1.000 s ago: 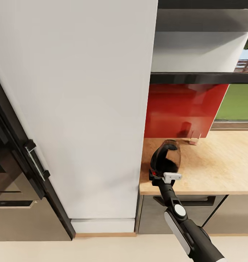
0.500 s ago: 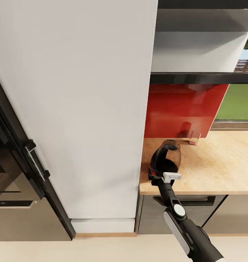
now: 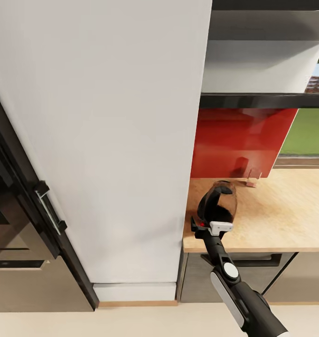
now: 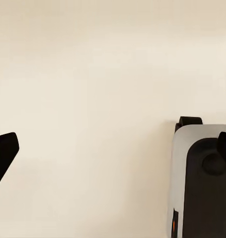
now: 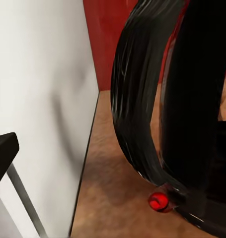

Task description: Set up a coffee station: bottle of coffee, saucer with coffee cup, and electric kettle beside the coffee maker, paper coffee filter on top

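Right gripper (image 3: 214,227) at the black loop handle of the electric kettle (image 3: 221,204); fingers hidden behind the wrist plate, so cannot tell whether clamped on it. Right arm (image 3: 239,292) stretched up and forward from the lower edge of the head view. Kettle standing on the kitchen countertop (image 3: 281,220), beside the tall white cabinet (image 3: 112,140), below the kitchen shelf (image 3: 262,100). Left gripper (image 4: 113,153) spread wide over pale floor (image 4: 93,74).

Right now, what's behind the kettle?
Behind the kettle: bare countertop, then a red wall panel. A small pinkish object sits back right. The kettle hides the counter directly behind it.
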Controlling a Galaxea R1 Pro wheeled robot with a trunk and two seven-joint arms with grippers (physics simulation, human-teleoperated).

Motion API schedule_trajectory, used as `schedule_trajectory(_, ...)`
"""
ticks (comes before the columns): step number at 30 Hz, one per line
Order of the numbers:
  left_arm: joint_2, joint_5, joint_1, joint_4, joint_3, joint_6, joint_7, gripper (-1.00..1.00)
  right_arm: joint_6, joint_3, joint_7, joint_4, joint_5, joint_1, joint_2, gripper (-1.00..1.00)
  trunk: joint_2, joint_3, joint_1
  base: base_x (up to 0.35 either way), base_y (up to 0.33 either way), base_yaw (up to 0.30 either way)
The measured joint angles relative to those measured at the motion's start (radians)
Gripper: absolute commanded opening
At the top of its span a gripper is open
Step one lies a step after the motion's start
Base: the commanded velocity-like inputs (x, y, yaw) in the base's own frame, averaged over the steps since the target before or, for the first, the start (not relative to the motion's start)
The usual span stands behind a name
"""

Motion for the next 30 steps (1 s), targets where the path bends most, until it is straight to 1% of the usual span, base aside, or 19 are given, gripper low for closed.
schedule_trajectory(14,-0.001,0.0,0.003,0.0,0.001,0.0,0.0,1.0,-0.001,-0.002,0.0,0.005,0.0,0.0,0.0,1.0,0.0,0.0,0.0,0.037,0.028,0.0)
schedule_trajectory(22,-0.001,0.0,0.003,0.0,0.0,0.0,0.0,1.0,-0.001,-0.002,0.0,0.005,0.0,0.0,0.0,1.0,0.0,0.0,0.0,0.182,0.0,0.0)
schedule_trajectory(30,-0.002,0.0,0.003,0.0,0.0,0.0,0.0,1.0,-0.002,-0.002,0.0,0.004,0.0,0.0,0.0,1.0,0.0,0.0,0.0,0.029,0.0,0.0)
